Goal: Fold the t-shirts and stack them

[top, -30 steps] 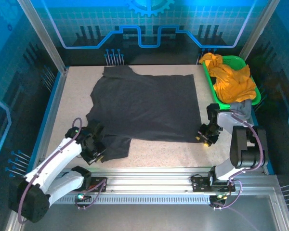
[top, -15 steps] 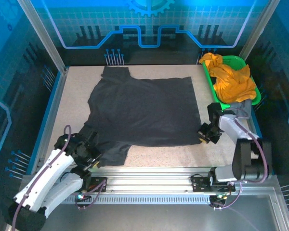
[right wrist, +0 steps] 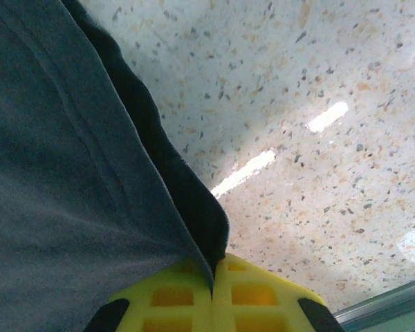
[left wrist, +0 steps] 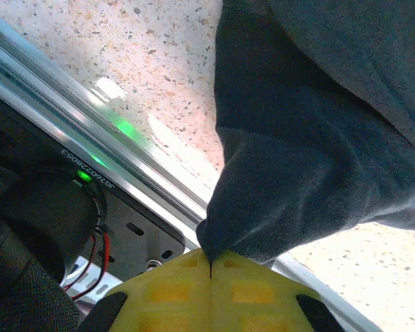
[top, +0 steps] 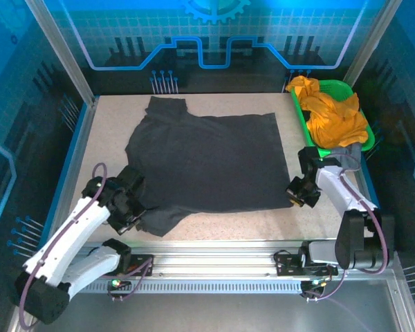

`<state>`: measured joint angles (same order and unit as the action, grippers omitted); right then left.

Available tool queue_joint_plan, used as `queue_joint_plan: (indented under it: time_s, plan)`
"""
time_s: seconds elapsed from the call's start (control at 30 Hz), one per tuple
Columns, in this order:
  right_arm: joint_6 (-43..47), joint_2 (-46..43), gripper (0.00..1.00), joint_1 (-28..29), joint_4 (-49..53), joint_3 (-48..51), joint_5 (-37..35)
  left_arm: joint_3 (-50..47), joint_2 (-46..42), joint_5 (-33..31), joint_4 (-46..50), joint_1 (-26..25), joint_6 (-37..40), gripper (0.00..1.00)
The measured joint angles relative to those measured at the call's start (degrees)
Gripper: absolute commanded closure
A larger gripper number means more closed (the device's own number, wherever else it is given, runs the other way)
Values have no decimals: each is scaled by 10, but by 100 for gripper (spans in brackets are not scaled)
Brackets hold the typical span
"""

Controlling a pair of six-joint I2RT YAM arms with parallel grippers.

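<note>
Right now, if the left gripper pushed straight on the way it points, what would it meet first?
The dark shirt pinched in the left gripper; behind it, probably the table, though depth is unclear.

One charcoal t-shirt [top: 207, 159], one orange heap [top: 332, 114], one grey shirt [top: 346, 153], one basket [top: 299, 116], two pincers [left wrist: 211, 270] [right wrist: 213, 277]

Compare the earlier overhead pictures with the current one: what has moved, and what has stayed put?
The left gripper rose a little and shifted slightly sideways, dragging the near-left corner of the charcoal t-shirt with it. The right arm's elbow sank nearward, while the right gripper barely shifted. Both stay clamped on the shirt's near edge. The green basket and orange shirts are unchanged.
</note>
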<state>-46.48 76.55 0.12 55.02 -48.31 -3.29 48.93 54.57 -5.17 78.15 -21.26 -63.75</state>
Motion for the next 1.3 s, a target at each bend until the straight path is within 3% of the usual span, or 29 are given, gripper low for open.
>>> queue_joint_plan:
  time_s: [0.17,0.33,0.53,0.7,0.83,1.0,1.3]
  plan:
    - [14,38,100,-28,0,-29,-7,-17,50,3,-20,-3,44,100]
    - [30,55,100,-26,-2,-43,-7,-59,28,12,-24,-7,54,100]
    - [30,47,100,9,6,-74,-6,20,-2,-2,-58,-7,41,100]
    - [23,64,100,17,9,-132,3,132,94,-12,-127,19,46,100]
    - [14,117,100,17,9,-203,3,201,179,-15,-184,71,73,100]
    - [5,205,100,17,7,-293,-1,256,261,-15,-239,130,119,100]
    - [-8,295,100,17,11,-389,-12,313,355,-15,-310,172,183,100]
